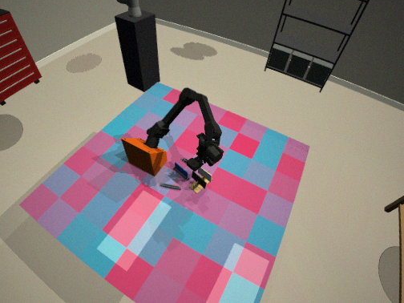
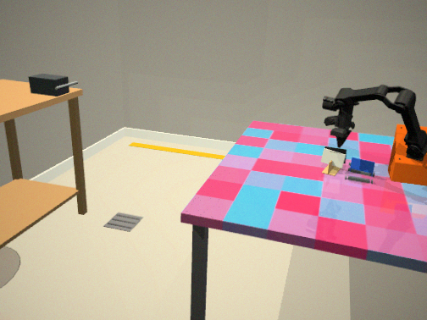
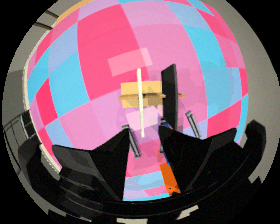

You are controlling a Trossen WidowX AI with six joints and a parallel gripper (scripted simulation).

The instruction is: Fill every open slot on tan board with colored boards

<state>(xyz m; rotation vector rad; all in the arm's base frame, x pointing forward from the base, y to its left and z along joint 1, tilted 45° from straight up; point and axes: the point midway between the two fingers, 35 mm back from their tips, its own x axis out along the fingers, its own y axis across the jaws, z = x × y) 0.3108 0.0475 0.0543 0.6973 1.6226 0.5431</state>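
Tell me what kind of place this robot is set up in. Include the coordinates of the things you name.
Probably a workshop or robotics lab: there's a red drawer cabinet point(image 1: 18, 53), a wooden workbench point(image 2: 38, 101) with a dark boxy device point(image 2: 47, 85) on it, and a tall metal shelf rack point(image 1: 278, 28).

Exterior view: the orange base point(image 2: 407, 170) is cut off by the right edge. Wrist view: the blue board point(image 3: 167, 158) is mostly hidden behind a gripper finger point(image 3: 187, 157).

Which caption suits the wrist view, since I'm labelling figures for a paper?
Open gripper above white and black boards, standing crosswise to the tan board.
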